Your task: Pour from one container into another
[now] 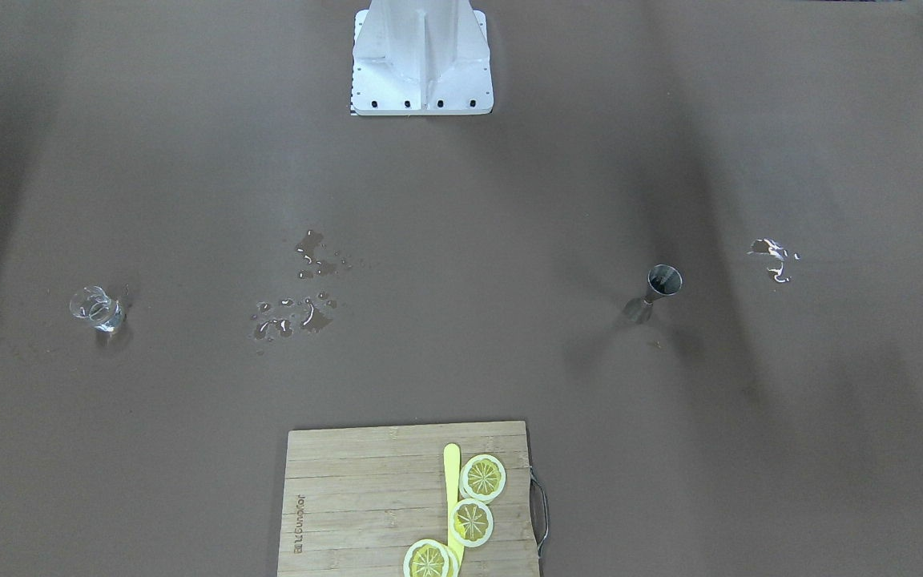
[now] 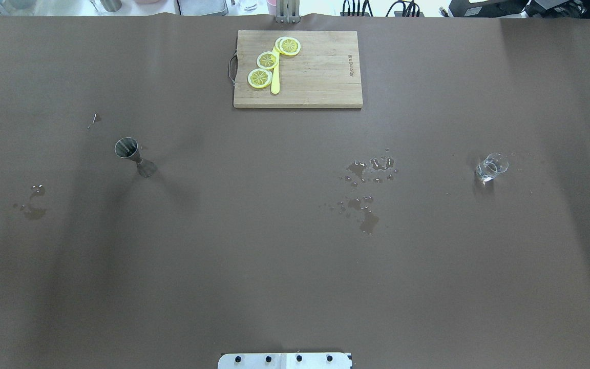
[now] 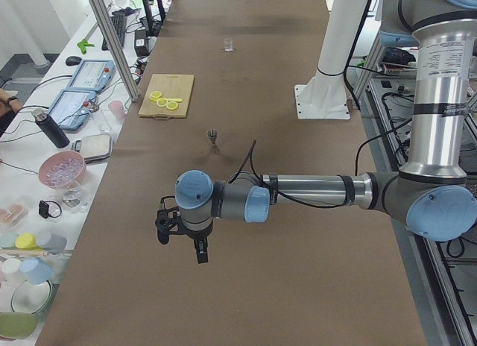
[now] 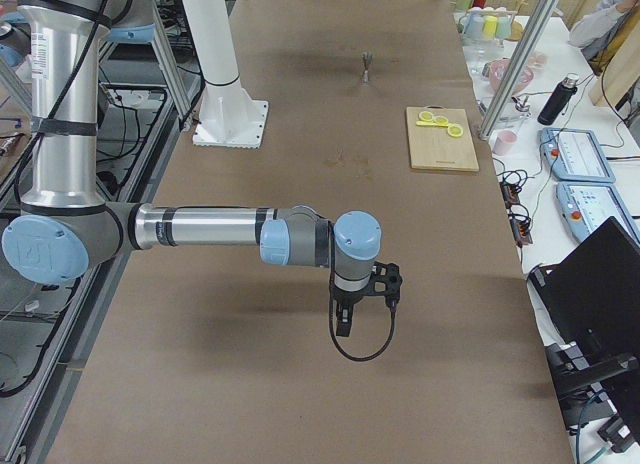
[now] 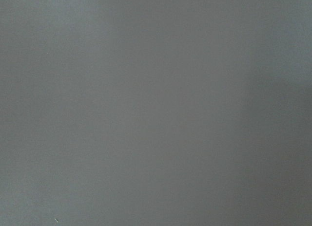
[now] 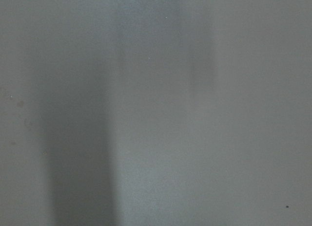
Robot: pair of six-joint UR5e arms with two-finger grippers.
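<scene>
The clear glass tumbler [image 2: 490, 167] stands upright on the brown table's right side, also seen in the front-facing view [image 1: 98, 308] and far off in the left view [image 3: 228, 44]. The steel jigger [image 2: 133, 155] stands upright on the left side [image 1: 657, 292] [image 3: 213, 139] [image 4: 367, 66]. Neither gripper appears in the overhead or front-facing view. The left gripper [image 3: 181, 245] hangs over the table's left end, well short of the jigger. The right gripper [image 4: 367, 314] hangs over the right end. I cannot tell whether either is open or shut. Both wrist views show only blurred table.
A wooden cutting board [image 2: 320, 77] with lemon slices [image 2: 267, 60] and a yellow knife [image 2: 275, 82] lies at the far middle edge. Water spills [image 2: 364, 184] mark the table right of centre, and another puddle [image 2: 33, 205] lies at the left. A white post [image 1: 421, 60] stands at the middle of the near edge.
</scene>
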